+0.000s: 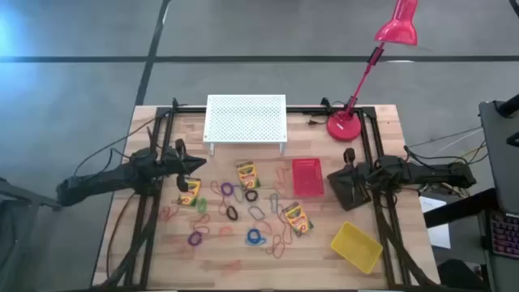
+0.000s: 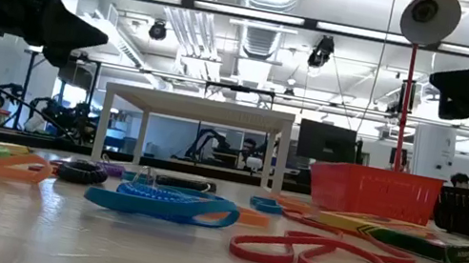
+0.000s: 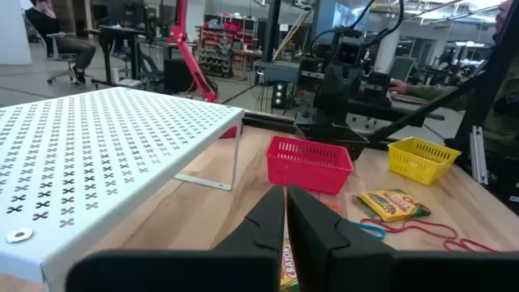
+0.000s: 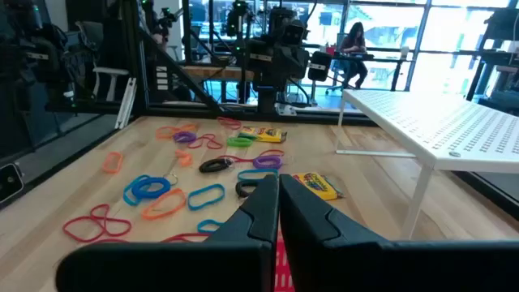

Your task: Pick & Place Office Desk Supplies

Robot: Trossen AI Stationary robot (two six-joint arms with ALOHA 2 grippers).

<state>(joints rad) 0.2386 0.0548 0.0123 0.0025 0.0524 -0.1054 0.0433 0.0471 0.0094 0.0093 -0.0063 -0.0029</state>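
Overhead: my left fingers (image 1: 193, 166) hover high, beyond one crayon box (image 1: 189, 192), my right fingers (image 1: 339, 182) beside the red basket (image 1: 307, 177). Two more boxes (image 1: 247, 175) and loops (image 1: 254, 237) lie mid-counter (image 1: 389, 130); yellow basket (image 1: 356, 246) at the near right corner.
Low view: both arms hang above the counter, blue loop (image 2: 162, 202) in front.
Left wrist: fingers (image 3: 286, 212) nearly closed, holding nothing.
Right wrist: fingers (image 4: 276, 200) pressed together, empty.

White stand (image 1: 246, 120) and red lamp (image 1: 349, 122) block the surface's (image 1: 389, 138) far edge; scattered elastic loops (image 1: 255, 237) crowd the centre; near-left corner lies open.
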